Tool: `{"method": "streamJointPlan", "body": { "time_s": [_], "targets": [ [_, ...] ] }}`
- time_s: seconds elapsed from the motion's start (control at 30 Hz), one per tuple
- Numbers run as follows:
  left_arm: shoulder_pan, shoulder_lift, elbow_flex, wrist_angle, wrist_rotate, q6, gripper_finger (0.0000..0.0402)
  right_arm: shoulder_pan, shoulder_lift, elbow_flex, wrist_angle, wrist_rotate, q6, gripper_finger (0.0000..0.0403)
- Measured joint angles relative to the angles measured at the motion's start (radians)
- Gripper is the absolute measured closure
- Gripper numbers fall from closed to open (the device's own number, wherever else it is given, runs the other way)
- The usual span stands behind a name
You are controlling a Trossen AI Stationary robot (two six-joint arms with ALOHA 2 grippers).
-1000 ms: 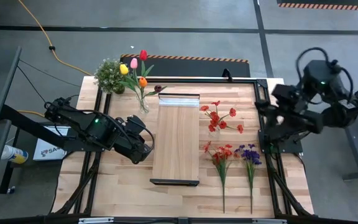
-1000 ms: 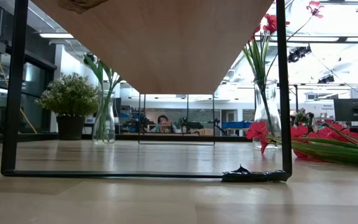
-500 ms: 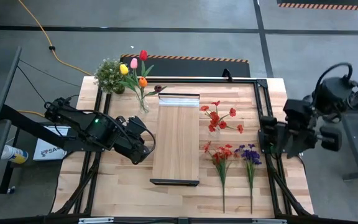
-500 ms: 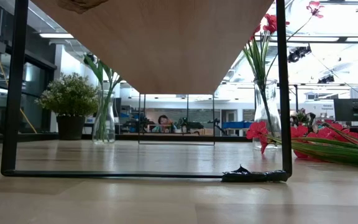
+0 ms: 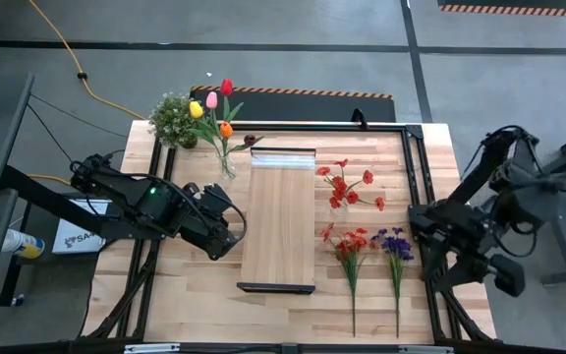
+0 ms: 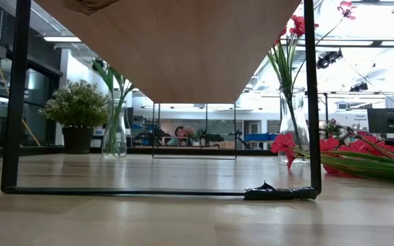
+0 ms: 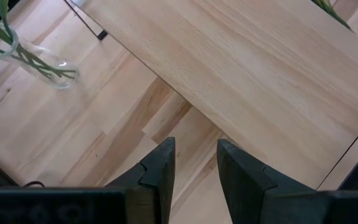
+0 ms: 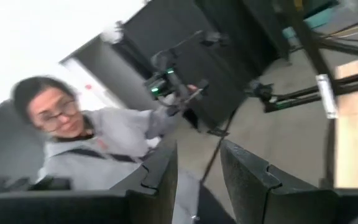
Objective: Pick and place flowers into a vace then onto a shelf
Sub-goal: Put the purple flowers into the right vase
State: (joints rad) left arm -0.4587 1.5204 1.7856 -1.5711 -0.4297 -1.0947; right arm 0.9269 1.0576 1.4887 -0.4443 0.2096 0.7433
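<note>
Two narrow-gapped, empty pincers, left pincer (image 7: 192,180) beside the shelf (image 5: 279,218), right pincer (image 8: 197,180) off-table, near a person (image 8: 86,140).

The right arm (image 5: 480,231) has swung down along the right edge of the surface (image 5: 195,295). A second ago it was raised near the far right corner; now it sits lower and nearer the front, off the surface's right side. Its right claw (image 8: 197,180), fingers a little apart, faces the room, where a person (image 8: 86,134) shows
</note>
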Motion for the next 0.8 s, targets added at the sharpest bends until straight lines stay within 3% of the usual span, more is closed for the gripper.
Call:
{"method": "streamJointPlan", "body": {
  "time_s": [0.23,0.37,0.57,0.8],
  "targets": [
    [0.0,0.0,0.0,0.0,0.0,0.014,0.025,0.194,0.004,0.0,-0.092,0.346,0.113,0.0289],
    [0.0,0.0,0.0,0.0,0.0,0.017,0.025,0.266,0.029,0.0,-0.16,0.485,0.224,0.0289],
    [0.0,0.0,0.0,0.0,-0.006,0.017,0.025,0.307,0.076,0.001,-0.221,0.535,0.388,0.0289],
    [0.0,0.0,0.0,0.0,-0.007,0.017,0.025,0.284,0.125,0.0,-0.283,0.481,0.53,0.0289]
  ]
}}
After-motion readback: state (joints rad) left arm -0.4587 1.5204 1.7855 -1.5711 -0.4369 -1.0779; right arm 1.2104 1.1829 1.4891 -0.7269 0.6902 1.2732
